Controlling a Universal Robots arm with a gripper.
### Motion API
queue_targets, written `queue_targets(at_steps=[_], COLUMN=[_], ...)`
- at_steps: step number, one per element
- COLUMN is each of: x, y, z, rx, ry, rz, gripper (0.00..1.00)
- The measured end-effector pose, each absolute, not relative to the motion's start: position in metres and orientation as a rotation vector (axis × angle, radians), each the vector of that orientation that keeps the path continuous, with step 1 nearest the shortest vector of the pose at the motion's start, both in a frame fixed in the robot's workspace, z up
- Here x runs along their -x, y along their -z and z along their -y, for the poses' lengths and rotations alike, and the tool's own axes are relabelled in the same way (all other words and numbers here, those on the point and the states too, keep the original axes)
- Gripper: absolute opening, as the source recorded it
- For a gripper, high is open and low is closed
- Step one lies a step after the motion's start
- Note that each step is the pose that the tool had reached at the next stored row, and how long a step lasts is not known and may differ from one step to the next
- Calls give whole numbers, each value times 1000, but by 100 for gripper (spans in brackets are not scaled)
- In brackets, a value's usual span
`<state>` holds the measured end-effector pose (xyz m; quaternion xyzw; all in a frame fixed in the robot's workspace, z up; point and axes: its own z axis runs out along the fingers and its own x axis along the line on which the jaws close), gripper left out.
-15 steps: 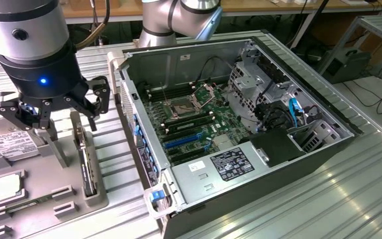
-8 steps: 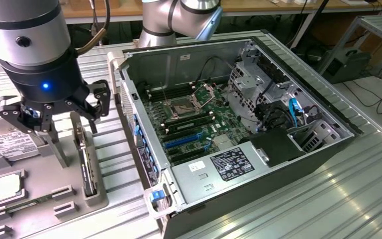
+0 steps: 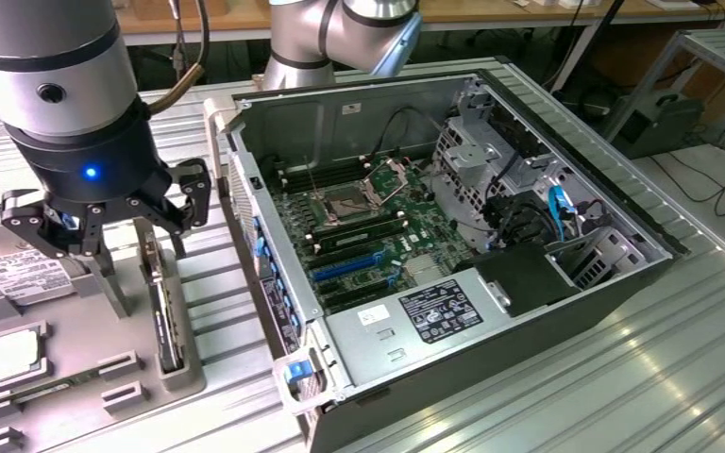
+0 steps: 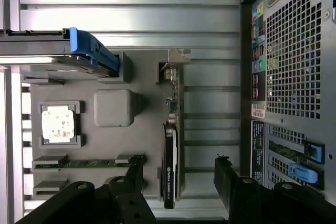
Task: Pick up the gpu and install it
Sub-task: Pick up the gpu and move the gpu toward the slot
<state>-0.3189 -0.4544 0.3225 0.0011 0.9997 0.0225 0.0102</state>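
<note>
Wide open at the jaws, empty, touching nothing. Black two-fingered gripper point(image 3: 113, 236) point(image 4: 178, 178) hanging above a grey moulded parts tray point(image 3: 86, 321) point(image 4: 113, 145) at the exterior view's left, outside the computer. Directly below, straddled by the fingers point(image 4: 134, 174) in the wrist view but clear of both: the gpu point(image 3: 161, 307) point(image 4: 170, 156), a thin green circuit card with a black shroud, standing on edge in its tray slot, silver bracket at the far end. Probably centred over the shrouded half, though height above the card is hard to judge from either angle.

To do the pick well: come straight down, keep the card midway between the pads, close on the flat faces rather than the fan or the bare board edge, and lift vertically so the card leaves its slot without tilting or scraping.

Edges to mind: further to the exterior view's left on the tray, a silver hard drive with a white label point(image 3: 16, 274), a square silver processor chip point(image 3: 12, 354) point(image 4: 58, 123) and a long narrow green memory stick point(image 4: 84, 162), each in its own pocket and apart from the card. Just beside the tray on the exterior view's right, the perforated rear wall point(image 4: 294, 51) of the open black tower case point(image 3: 589, 160), near enough to the outer finger to deserve care. Open room above the tray and over the case's exposed green motherboard point(image 3: 362, 222), with blue expansion slots point(image 3: 344, 271) uncovered near that rear wall.
</note>
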Motion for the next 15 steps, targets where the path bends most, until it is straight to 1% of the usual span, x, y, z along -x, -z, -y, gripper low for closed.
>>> queue_targets(at_steps=[15], x=[319], y=[-312], z=[454], rx=[-3], ry=[-70], rz=[-3121], gripper=[66])
